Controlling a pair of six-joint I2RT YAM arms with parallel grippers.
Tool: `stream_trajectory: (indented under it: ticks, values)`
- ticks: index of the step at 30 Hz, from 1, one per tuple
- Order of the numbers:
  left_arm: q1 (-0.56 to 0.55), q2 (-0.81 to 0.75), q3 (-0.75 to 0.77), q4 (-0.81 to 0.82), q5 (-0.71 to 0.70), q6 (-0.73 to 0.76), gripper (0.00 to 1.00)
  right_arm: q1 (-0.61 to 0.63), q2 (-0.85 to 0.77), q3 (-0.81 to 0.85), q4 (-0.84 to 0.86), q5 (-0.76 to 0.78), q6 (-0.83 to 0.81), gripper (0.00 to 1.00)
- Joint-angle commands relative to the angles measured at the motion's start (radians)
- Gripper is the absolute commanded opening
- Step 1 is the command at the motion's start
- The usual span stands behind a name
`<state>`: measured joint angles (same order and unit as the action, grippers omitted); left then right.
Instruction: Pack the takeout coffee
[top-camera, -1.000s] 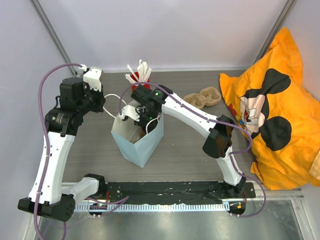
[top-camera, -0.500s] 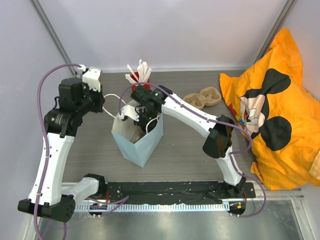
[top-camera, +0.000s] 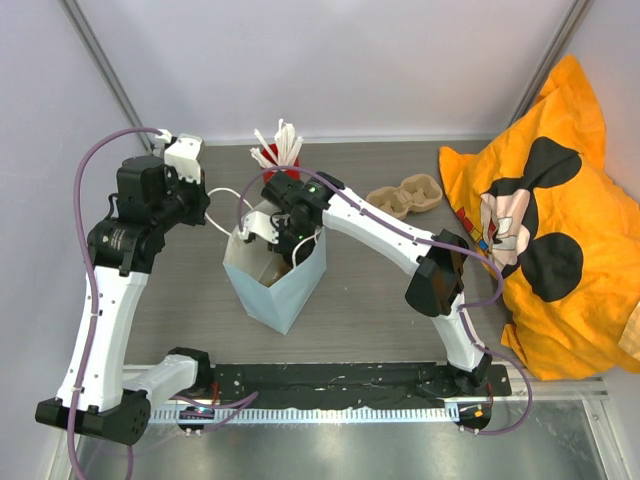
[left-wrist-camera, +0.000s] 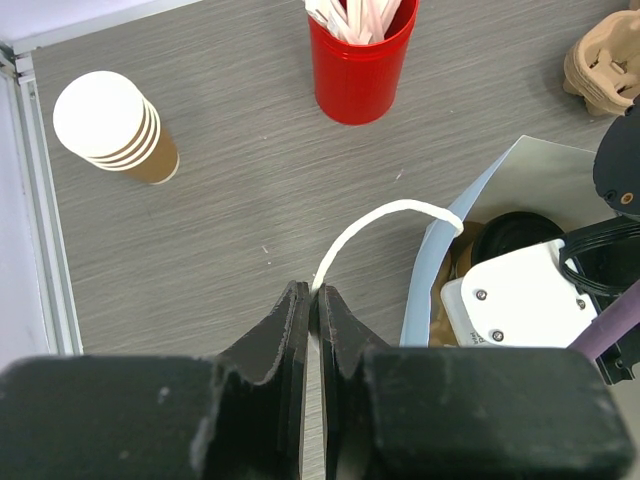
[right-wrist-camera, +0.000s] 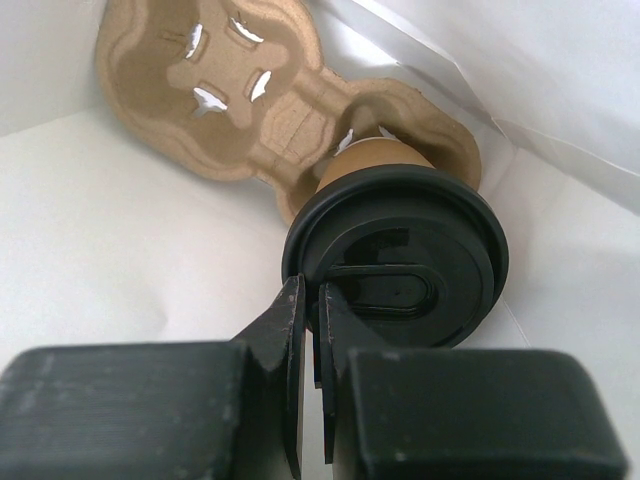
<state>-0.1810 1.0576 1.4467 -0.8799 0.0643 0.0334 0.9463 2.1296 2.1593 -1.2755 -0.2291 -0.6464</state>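
Note:
The takeout coffee (right-wrist-camera: 372, 158), a tan paper cup under a black lid (right-wrist-camera: 420, 240), stands in a moulded cardboard carrier (right-wrist-camera: 220, 100) inside the pale blue paper bag (top-camera: 285, 285). My right gripper (right-wrist-camera: 312, 290) reaches down into the bag (top-camera: 287, 243) and is shut on the near rim of the lid. My left gripper (left-wrist-camera: 317, 292) is shut on the bag's white handle (left-wrist-camera: 380, 215) and holds it out to the left of the bag (left-wrist-camera: 450, 270). From above, the left gripper (top-camera: 206, 208) sits just left of the bag's mouth.
A red cup of white sticks (top-camera: 278, 150) stands behind the bag. A stack of tan paper cups (left-wrist-camera: 115, 125) is at the far left. A second cardboard carrier (top-camera: 405, 195) lies to the right, beside an orange cartoon pillow (top-camera: 550, 220).

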Motion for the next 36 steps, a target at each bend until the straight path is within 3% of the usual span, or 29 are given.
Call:
stream_trajectory:
  ticks: [1, 36]
  values:
    - [0.009, -0.021, 0.009, 0.032, 0.008, -0.004, 0.11, -0.001, -0.026, -0.009, 0.024, 0.01, -0.007, 0.01]
    - [0.012, -0.018, 0.014, 0.027, 0.02, -0.004, 0.09, -0.012, -0.02, -0.055, 0.05, -0.006, -0.007, 0.01]
